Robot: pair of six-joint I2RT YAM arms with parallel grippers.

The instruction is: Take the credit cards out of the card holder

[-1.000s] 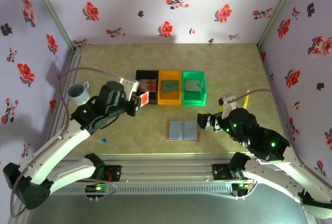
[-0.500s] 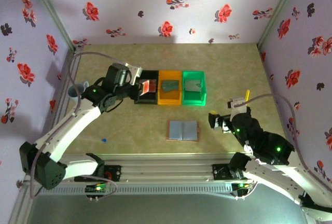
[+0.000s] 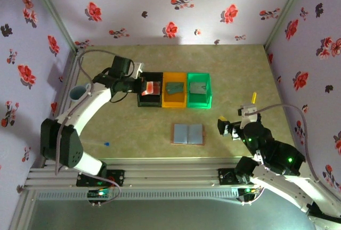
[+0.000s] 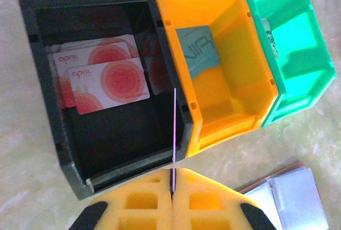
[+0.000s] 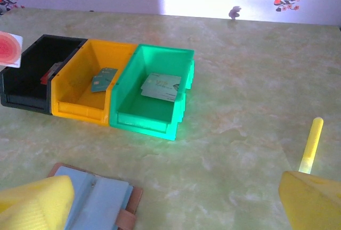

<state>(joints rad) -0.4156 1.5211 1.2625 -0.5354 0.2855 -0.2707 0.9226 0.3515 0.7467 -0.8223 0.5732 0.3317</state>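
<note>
Three bins sit in a row on the bench: the black bin, with the orange bin and the green bin to its right. Nearer my arms than the black bin and off to its right, the card holder lies open, blue-grey inside up. Farther right again, my right fingers gape wide, holding nothing. My left fingers pinch one credit card over the black bin; two more credit cards lie flat inside it.
</note>
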